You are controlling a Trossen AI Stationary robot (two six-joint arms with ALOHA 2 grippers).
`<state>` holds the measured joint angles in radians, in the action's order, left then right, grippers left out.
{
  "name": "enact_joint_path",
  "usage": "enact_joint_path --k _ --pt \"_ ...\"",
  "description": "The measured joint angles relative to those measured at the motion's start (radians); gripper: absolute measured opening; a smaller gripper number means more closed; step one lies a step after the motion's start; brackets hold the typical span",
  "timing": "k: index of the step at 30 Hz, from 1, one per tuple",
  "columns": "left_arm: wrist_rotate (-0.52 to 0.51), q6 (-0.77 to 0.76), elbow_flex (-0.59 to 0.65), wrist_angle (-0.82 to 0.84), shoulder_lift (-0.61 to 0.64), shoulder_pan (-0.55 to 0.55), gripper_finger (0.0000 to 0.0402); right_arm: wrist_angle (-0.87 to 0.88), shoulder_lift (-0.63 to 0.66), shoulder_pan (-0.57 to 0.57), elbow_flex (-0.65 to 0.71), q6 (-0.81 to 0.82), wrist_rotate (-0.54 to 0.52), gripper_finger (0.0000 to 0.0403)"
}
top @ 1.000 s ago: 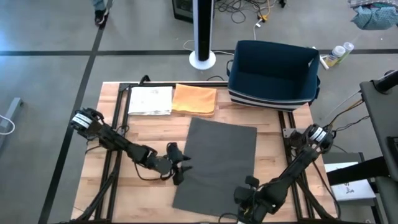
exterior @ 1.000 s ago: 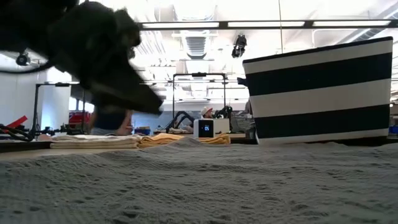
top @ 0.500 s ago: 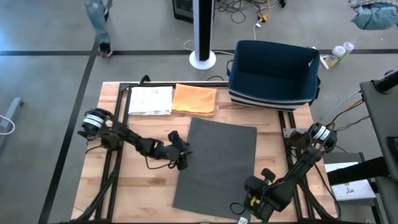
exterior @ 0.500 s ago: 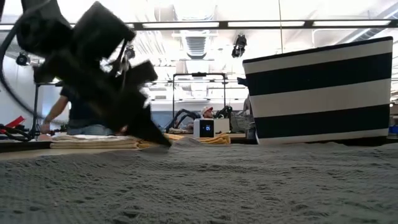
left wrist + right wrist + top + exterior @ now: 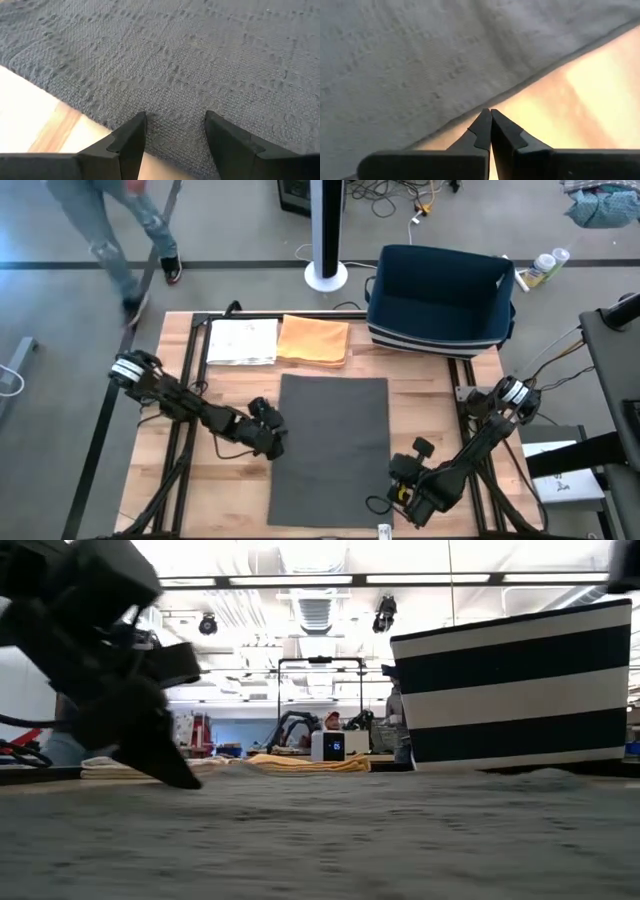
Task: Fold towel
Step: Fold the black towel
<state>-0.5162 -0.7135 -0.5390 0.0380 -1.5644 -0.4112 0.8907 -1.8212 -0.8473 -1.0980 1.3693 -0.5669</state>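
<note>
A dark grey towel (image 5: pixel 330 448) lies spread flat on the wooden table, one layer, and fills the foreground of the low view (image 5: pixel 350 840). My left gripper (image 5: pixel 268 436) is low at the towel's left edge, open, with its fingertips just inside that edge (image 5: pixel 175 119); the low view shows it as a dark shape (image 5: pixel 180 778). My right gripper (image 5: pixel 404 478) is low at the towel's right edge, near its near corner, shut, its tips at the hem (image 5: pixel 490 113). My left gripper sets its two open fingertips (image 5: pixel 140 120) down on the towel's top, just inside the left edge (image 5: pixel 100 117), slanting down from the table's left. The towel lies flat under them. My right gripper's shut tips (image 5: pixel 487 120) stand at the towel's right edge (image 5: pixel 470 122); whether they touch it I cannot tell.
A navy-and-white striped basket (image 5: pixel 440 300) stands at the far right of the table (image 5: pixel 515 685). A folded orange cloth (image 5: pixel 313 340) and a folded white cloth (image 5: pixel 240 340) lie along the far edge. A person (image 5: pixel 100 230) walks past beyond the far left corner.
The towel has slid toward the table's left edge and turned from slanted to square with the table. My left gripper went toward the far edge, then back toward the left with the towel. My right gripper shifted slightly along the towel's right edge.
</note>
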Motion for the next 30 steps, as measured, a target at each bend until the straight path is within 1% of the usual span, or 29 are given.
enact_joint_path --k 2,4,5,10,13,15,18,20,23,25,27,29,30 --pt "-0.016 -0.029 0.003 0.074 0.044 -0.016 0.0199 -0.001 0.005 0.034 0.004 -0.077 0.034 0.0" --pt "-0.041 -0.03 0.003 0.136 0.098 -0.022 0.0204 -0.01 0.023 0.072 0.005 -0.193 0.092 0.0" --pt "-0.046 -0.024 0.0 0.152 0.132 -0.022 0.0207 -0.011 0.038 0.093 0.005 -0.254 0.103 0.0" --pt "-0.068 0.042 -0.002 0.223 0.311 -0.02 0.0222 -0.047 0.154 0.201 0.035 -0.551 0.102 0.0" --pt "-0.105 0.085 -0.002 0.242 0.418 -0.02 0.0226 -0.048 0.272 0.254 0.109 -0.672 0.096 0.0" --pt "-0.134 0.138 -0.002 0.241 0.477 -0.02 0.0226 -0.07 0.372 0.289 0.182 -0.707 0.067 0.0" --pt "-0.165 0.231 -0.015 0.238 0.553 -0.02 0.0218 -0.162 0.538 0.304 0.314 -0.71 -0.022 0.0" --pt "-0.178 0.242 -0.027 0.233 0.592 -0.02 0.021 -0.266 0.64 0.295 0.392 -0.708 -0.048 0.0" --pt "-0.179 0.254 -0.051 0.224 0.629 -0.02 0.0197 -0.443 0.76 0.26 0.496 -0.675 -0.056 0.0" --pt "-0.167 0.249 -0.059 0.225 0.644 -0.02 0.0186 -0.62 0.791 0.215 0.555 -0.672 -0.063 0.0" --pt "-0.13 0.239 -0.067 0.221 0.646 -0.022 0.0171 -0.77 0.79 0.162 0.605 -0.673 -0.072 0.0" --pt "-0.102 0.224 -0.063 0.222 0.645 -0.044 0.0155 -0.889 0.754 0.116 0.63 -0.651 -0.115 0.0" --pt "-0.095 0.214 -0.058 0.213 0.644 -0.06 0.0146 -0.916 0.732 0.097 0.632 -0.629 -0.13 0.0"
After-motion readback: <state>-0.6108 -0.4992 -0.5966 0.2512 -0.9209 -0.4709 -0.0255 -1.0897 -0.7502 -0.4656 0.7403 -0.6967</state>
